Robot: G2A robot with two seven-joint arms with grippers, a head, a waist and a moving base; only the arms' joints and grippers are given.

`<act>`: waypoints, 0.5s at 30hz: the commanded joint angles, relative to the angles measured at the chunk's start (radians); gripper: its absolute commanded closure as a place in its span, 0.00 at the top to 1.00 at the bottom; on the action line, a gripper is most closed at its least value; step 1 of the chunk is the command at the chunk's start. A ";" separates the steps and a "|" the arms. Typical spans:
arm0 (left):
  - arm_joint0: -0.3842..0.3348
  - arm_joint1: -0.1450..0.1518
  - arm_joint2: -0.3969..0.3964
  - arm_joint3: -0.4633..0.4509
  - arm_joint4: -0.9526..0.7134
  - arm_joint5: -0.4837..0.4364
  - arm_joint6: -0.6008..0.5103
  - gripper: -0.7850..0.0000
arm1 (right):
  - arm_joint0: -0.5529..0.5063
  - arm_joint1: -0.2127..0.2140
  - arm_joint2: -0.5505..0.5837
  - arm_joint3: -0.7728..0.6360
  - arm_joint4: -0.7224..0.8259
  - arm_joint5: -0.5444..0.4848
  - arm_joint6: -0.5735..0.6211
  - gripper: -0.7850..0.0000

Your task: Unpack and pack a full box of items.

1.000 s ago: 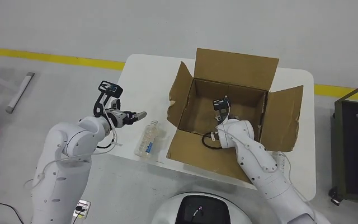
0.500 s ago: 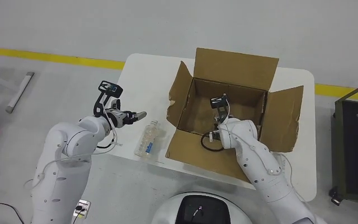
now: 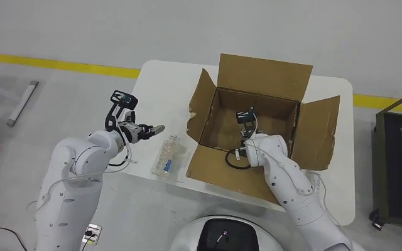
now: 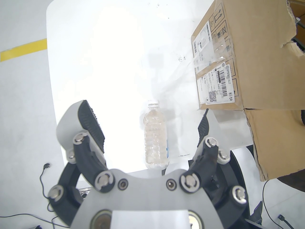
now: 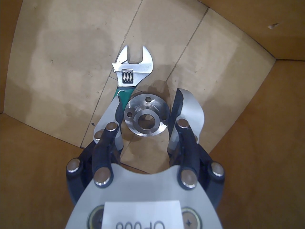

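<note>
Bottle (image 3: 166, 157) on table (image 3: 163, 94), left of box (image 3: 265, 75); wrench (image 5: 132, 70) beside flange (image 5: 145, 117) in box.

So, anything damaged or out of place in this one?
Yes: a flap of the brown cardboard box has a ragged torn edge, and the clear plastic bottle lies on its side close to the near edge of the white table.

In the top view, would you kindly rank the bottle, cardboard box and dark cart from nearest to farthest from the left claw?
1. Bottle, on the table beside the left claw.
2. Cardboard box, farther across the table.
3. Dark cart, beyond the box.
</note>
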 commanded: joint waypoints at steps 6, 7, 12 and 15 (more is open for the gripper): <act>0.000 0.000 0.000 0.000 0.000 0.000 0.000 1.00 | 0.001 -0.008 0.004 -0.009 -0.011 0.004 0.004 0.40; 0.000 0.000 0.000 0.000 0.000 0.000 0.000 1.00 | -0.001 -0.009 0.006 -0.017 -0.013 0.002 0.005 0.40; 0.000 0.000 0.000 0.000 0.000 0.000 0.000 1.00 | -0.013 -0.010 0.022 -0.037 -0.026 -0.006 0.012 0.42; 0.000 0.000 0.000 0.000 0.000 0.000 0.000 1.00 | -0.021 -0.011 0.028 -0.044 -0.033 -0.013 0.014 0.44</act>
